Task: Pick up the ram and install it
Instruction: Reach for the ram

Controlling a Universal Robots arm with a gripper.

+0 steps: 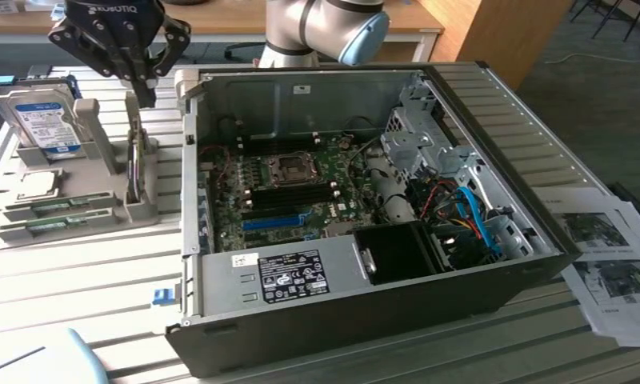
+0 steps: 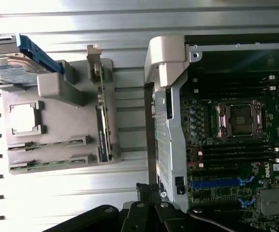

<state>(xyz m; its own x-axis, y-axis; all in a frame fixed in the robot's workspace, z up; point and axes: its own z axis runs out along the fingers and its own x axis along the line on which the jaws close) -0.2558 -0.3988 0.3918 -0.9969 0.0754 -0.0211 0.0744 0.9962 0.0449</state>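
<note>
Ram (image 1: 58, 206) is standing on edge in the holder (image 1: 98, 198), at nine o'clock from the case (image 1: 298, 320) in the exterior view. The gripper (image 1: 141, 90) is hovering shut and empty at one o'clock from it. In the wrist view, ram (image 2: 47, 144) is sitting in the holder (image 2: 66, 121) beside the CPU (image 2: 25, 118), and the gripper (image 2: 148, 189) is pinching nothing.

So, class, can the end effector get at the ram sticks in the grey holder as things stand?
Probably yes: the ram sticks stand uncovered in the grey holder, and the end effector hangs above it, though its jaws are shut.
</note>
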